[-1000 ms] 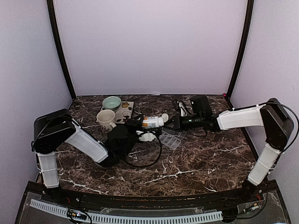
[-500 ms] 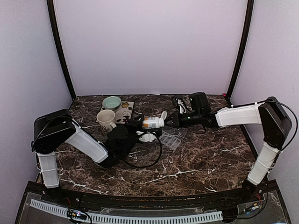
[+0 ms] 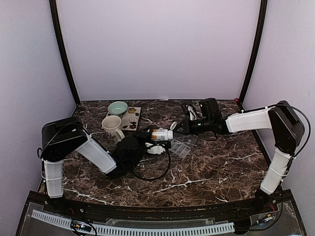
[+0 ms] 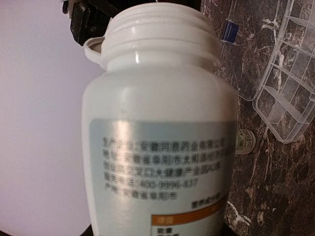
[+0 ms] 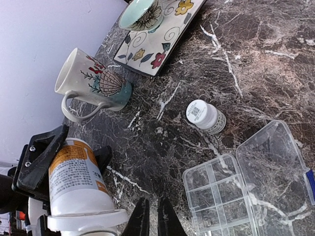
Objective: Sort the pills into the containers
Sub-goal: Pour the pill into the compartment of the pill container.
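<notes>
At the far left of the marble table (image 3: 211, 167) a pale green bowl (image 5: 142, 12) sits on the corner of a flowered square plate (image 5: 162, 39). Just in front of it a painted mug (image 5: 91, 81) stands on the stone, handle to the near side. Next comes the left gripper (image 3: 150, 133), its black jaws clamped on either side of a big white pill bottle (image 4: 157, 147) with an orange band on its label. The bottle lies on its side, lifted off the table, with its neck pointing toward the right arm. The threaded mouth is bare, and a white cap edge (image 4: 93, 46) shows just beside it. A small white-capped bottle (image 5: 204, 114) rests on the table between the mug and the box, apart from both. The pill-organiser box (image 5: 231, 196) lies flat near the middle of the table, just right of the big bottle's mouth. Its clear lid (image 5: 275, 162) is swung fully open onto the stone, and the little compartments I can see look bare. The right gripper (image 5: 151, 209) reaches in from the right and hangs close to the bottle's neck, its two fingers pressed almost together. I can see nothing between the tips, and I cannot tell whether they have hold of that cap.
</notes>
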You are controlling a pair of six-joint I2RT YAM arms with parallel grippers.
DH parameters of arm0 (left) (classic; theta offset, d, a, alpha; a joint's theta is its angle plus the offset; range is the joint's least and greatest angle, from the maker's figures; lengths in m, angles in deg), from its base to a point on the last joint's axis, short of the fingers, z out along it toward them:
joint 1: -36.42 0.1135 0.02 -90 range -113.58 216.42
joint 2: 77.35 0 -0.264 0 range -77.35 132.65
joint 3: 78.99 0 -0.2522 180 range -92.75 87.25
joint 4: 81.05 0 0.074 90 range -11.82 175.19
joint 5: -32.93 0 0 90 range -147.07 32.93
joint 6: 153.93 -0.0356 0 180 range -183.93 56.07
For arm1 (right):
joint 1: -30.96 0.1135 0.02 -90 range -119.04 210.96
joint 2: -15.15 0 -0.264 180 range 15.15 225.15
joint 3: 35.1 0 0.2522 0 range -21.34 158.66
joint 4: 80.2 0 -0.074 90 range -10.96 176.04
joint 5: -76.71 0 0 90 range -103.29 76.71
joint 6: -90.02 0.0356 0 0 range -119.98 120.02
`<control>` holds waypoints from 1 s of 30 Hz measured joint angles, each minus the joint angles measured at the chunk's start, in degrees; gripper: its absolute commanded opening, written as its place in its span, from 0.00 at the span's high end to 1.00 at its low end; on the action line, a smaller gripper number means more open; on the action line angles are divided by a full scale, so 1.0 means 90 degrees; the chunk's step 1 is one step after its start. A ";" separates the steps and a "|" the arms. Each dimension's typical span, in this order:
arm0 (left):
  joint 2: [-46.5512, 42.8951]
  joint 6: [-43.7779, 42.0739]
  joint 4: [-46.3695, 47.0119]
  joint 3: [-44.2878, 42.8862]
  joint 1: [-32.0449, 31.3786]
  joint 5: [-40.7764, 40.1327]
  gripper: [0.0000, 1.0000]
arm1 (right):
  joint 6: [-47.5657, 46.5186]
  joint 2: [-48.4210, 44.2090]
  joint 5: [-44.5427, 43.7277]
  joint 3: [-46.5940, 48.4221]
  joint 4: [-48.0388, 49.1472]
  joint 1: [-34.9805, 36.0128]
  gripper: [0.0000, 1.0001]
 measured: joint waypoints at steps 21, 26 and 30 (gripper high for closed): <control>0.0554 -0.0022 -0.0056 -0.0340 0.0000 -0.0204 1.00 | -0.0117 0.0376 0.0155 0.0075 0.0002 -0.0044 0.91; 0.0634 -0.0022 -0.0070 -0.0369 0.0002 -0.0248 1.00 | -0.0129 0.0406 0.0160 0.0075 0.0007 -0.0070 0.91; 0.0697 -0.0019 -0.0151 -0.0418 0.0012 -0.0265 1.00 | -0.0143 0.0478 0.0175 0.0075 0.0007 -0.0100 0.91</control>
